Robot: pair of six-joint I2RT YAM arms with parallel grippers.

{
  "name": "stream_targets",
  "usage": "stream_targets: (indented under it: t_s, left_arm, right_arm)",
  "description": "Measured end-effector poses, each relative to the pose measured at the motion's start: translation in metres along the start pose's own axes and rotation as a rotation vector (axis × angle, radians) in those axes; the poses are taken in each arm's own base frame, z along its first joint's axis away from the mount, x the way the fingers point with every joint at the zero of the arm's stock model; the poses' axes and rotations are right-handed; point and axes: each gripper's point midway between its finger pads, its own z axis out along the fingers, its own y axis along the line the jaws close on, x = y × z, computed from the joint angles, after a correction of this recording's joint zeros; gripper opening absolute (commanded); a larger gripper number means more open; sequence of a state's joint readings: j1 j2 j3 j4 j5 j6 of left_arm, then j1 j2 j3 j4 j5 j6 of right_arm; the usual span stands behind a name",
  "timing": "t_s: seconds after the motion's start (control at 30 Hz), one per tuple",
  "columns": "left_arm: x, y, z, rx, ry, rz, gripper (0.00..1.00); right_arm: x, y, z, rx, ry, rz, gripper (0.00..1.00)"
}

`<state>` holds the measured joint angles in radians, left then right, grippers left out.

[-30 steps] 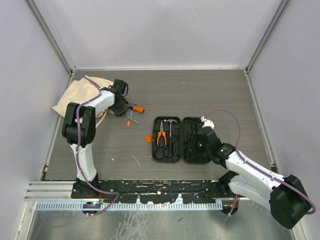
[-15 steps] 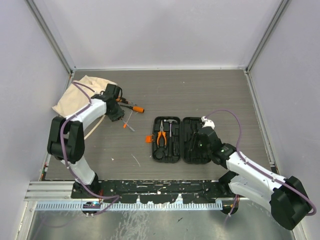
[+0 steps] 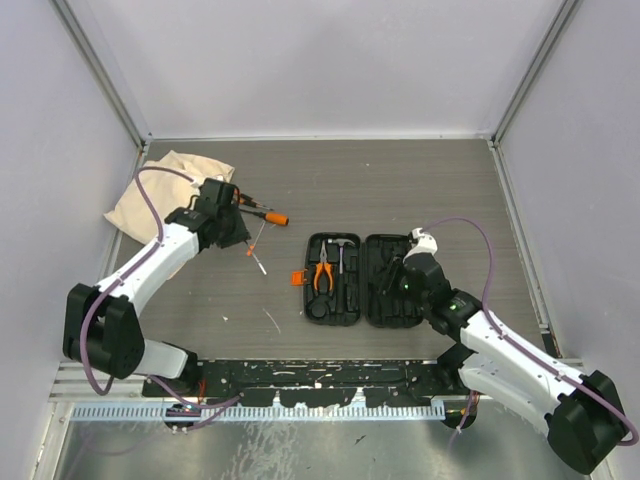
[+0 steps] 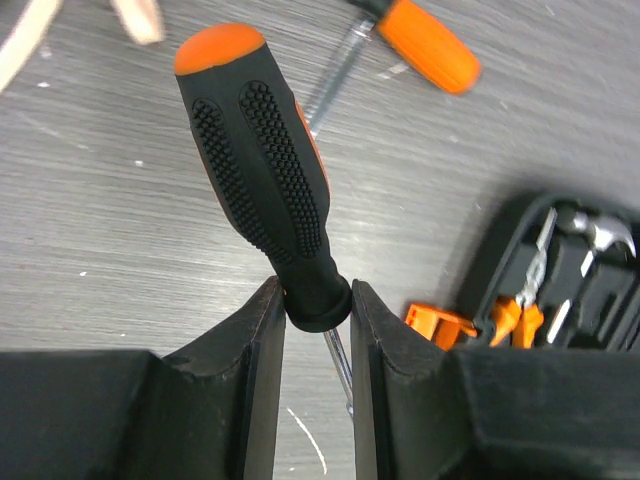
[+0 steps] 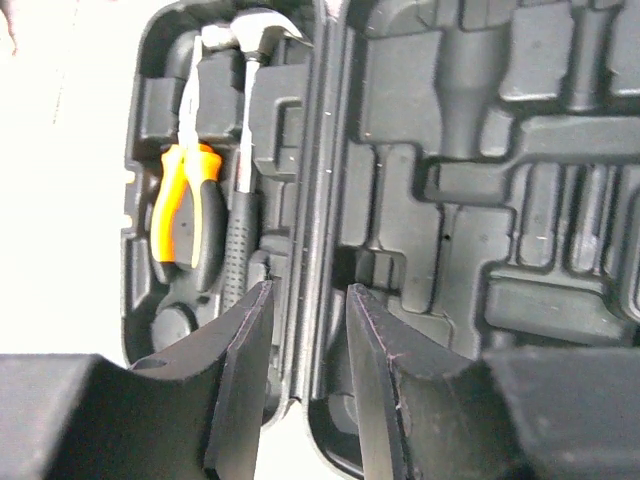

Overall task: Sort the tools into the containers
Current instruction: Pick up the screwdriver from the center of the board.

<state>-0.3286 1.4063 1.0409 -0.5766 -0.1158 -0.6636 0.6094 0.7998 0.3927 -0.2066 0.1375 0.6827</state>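
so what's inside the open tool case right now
The tool case holds orange-handled pliers and a small hammer in its left half. Its right half shows only bare moulded slots, but the right gripper covers part of it, so anything there is hidden.

**Setting, seen from above.** A dark grey, wood-grained worktop (image 3: pixel 420 180) forms the floor of the enclosure and is scuffed with pale flecks (plainest in the left wrist view). Plain, pale lilac-grey panels close three sides: back wall (image 3: pixel 320 60), left wall (image 3: pixel 50 150), right wall (image 3: pixel 590 150). Slanting aluminium posts (image 3: pixel 100 75) mark the two rear corners. Along the near edge runs a silver slotted rail (image 3: pixel 100 378), with a pale toothed strip (image 3: pixel 300 410) and a brushed metal sheet (image 3: pixel 300 450) below it. Lighting is even and diffuse; shadows are soft.
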Motion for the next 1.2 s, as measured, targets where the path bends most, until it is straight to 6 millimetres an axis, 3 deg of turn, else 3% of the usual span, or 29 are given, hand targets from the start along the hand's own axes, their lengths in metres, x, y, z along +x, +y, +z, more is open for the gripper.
stream_targets:
  t_s: [0.13, 0.3, 0.6, 0.93, 1.2]
  left_arm:
    - [0.014, -0.029, -0.016, 0.094, -0.002, 0.114, 0.06]
    - [0.036, -0.072, -0.040, 0.246, 0.000, 0.219, 0.06]
    - [0.068, -0.132, -0.067, 0.429, 0.020, 0.280, 0.06]
    - [0.094, -0.201, -0.084, 0.562, 0.035, 0.343, 0.05]
    - [0.115, -0.210, -0.087, 0.583, 0.064, 0.382, 0.05]
  right_arm:
    - [-0.004, 0.017, -0.002, -0.083, -0.002, -0.010, 0.47]
    - [-0.009, 0.061, -0.011, -0.315, 0.001, -0.041, 0.59]
    - [-0.021, 0.118, -0.035, -0.627, -0.029, -0.090, 0.60]
    - [-0.011, 0.130, -0.025, -0.702, 0.032, -0.043, 0.52]
    - [-0.013, 0.134, -0.024, -0.720, 0.026, -0.030, 0.25]
